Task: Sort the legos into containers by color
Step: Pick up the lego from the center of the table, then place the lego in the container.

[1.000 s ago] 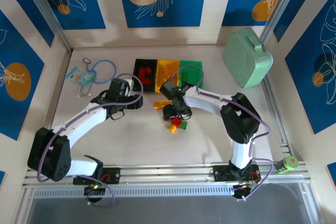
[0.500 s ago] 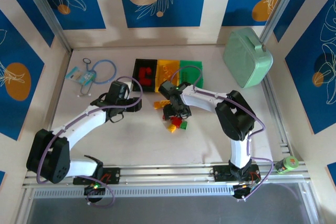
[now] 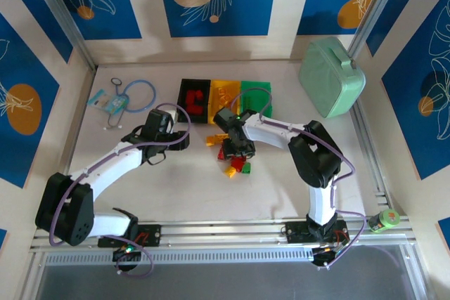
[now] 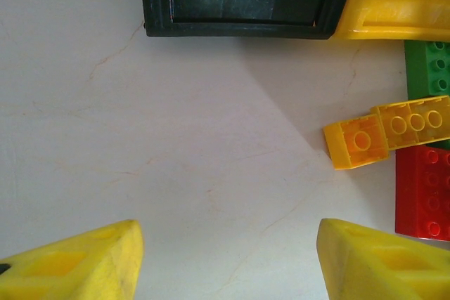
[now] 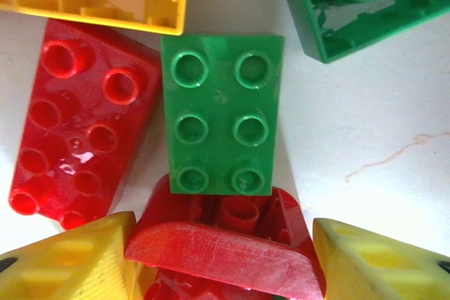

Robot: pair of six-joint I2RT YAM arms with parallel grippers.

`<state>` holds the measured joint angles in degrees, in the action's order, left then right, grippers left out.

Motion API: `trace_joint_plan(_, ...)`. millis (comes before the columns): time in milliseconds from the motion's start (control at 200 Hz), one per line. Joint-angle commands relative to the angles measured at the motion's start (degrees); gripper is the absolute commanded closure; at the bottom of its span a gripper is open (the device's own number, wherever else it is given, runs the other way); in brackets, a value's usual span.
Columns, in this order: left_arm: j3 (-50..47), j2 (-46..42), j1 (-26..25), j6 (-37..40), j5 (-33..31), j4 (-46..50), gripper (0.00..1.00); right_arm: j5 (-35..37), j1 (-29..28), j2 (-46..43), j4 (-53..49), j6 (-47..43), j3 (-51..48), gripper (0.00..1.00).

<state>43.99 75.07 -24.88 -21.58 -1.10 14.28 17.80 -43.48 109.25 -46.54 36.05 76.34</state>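
The black (image 3: 193,96), yellow (image 3: 225,95) and green (image 3: 255,96) containers stand in a row at the back. Loose legos (image 3: 235,163) lie in a small pile in front of them. My right gripper (image 3: 230,151) is down on that pile. In the right wrist view it (image 5: 225,265) is shut on a red hollow lego (image 5: 225,244) lying on its side, a pad at each end. A green lego (image 5: 221,114) rests against that lego, and a studded red one (image 5: 77,131) lies to its left. My left gripper (image 4: 225,265) is open over bare table, short of the black container (image 4: 239,12).
A yellow-orange lego (image 4: 390,131), a red one (image 4: 422,191) and a green one (image 4: 429,68) lie right of the left gripper. A mint-green case (image 3: 330,79) sits at the back right. A blue cable ring (image 3: 140,93) and a packet (image 3: 109,103) lie at the back left.
The right gripper's jaws have closed in on the red lego and it shifted slightly toward the containers. The left gripper barely moved, its jaws a little narrower.
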Motion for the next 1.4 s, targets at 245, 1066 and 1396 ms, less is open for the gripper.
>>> trace_joint_plan(245,-0.9,-1.8,-0.3,-0.7,-0.8,-0.7,0.35,2.5,-0.5,-7.4,-3.2,0.8,-0.5,0.44)
trace_joint_plan(1066,-20.2,-29.6,-1.3,-5.0,3.5,-4.7,0.38,-6.2,2.2,12.8,-6.7,-8.1,45.5,0.45)
trace_joint_plan(1396,-22.3,-35.2,-1.7,-7.3,4.2,-2.6,0.39,-11.4,4.5,30.2,-10.7,-7.4,70.4,0.45)
